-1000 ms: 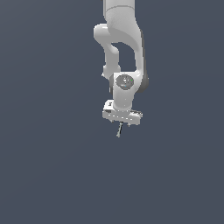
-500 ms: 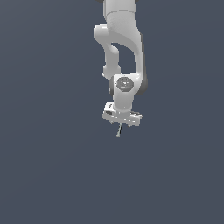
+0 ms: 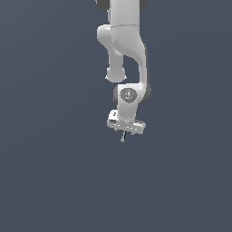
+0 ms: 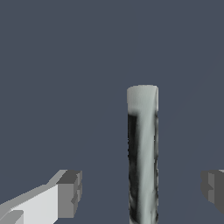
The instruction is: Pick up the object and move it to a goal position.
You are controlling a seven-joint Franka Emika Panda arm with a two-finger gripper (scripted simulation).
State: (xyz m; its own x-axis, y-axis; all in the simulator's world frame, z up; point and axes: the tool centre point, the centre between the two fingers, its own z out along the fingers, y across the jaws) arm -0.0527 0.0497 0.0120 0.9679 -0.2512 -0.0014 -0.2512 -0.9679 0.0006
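The object is a thin rod (image 3: 123,136), dark along its length with a pale grey end (image 4: 142,97). In the exterior view it pokes out just below my white gripper (image 3: 125,131). In the wrist view the rod (image 4: 142,157) lies between my two fingers, with a clear gap to the finger on one side (image 4: 70,192) and to the finger on the other side (image 4: 213,186). The jaws stand wide apart around it, not touching it. I cannot tell whether the rod rests on the surface.
The plain dark grey-blue surface (image 3: 54,181) fills both views. Only the arm (image 3: 129,54) rising to the top of the exterior view stands on it.
The arm's wrist and gripper have come down a little toward the rod. The rod has stayed in place.
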